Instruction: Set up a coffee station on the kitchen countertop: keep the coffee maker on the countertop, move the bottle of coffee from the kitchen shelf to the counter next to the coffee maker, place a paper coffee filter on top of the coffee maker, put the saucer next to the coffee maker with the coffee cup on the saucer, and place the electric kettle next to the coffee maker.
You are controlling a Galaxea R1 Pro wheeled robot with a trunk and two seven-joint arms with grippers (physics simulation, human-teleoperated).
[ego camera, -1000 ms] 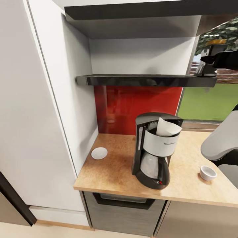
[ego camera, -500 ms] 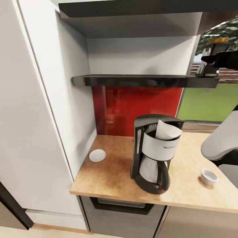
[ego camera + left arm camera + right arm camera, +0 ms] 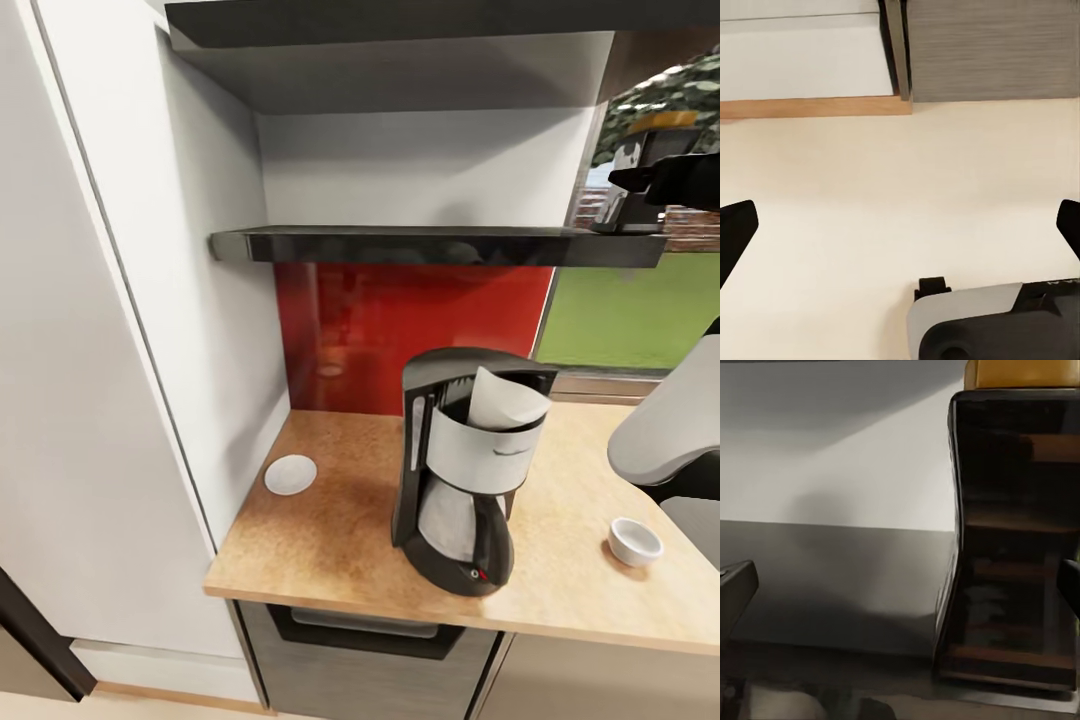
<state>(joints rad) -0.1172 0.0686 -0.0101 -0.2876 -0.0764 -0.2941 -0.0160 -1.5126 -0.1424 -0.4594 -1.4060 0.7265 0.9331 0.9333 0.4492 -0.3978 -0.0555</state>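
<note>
The right gripper's jaws are wide open, with one dark finger at each edge of its wrist view and the jar between them, not yet held. The left gripper is wide open too, holding nothing and pointing at the floor.

In the head view, the counter is nearest. The coffee maker stands in the middle with the white paper filter in its top. The cup sits at 4 o'clock from it and the saucer at 9 o'clock, well apart.

Farther back, at 1 o'clock, the coffee jar with its yellow lid stands at the very end of the black shelf.

The jar is off to one side between the fingers. One finger might bump it first and knock it off the shelf end.
</note>
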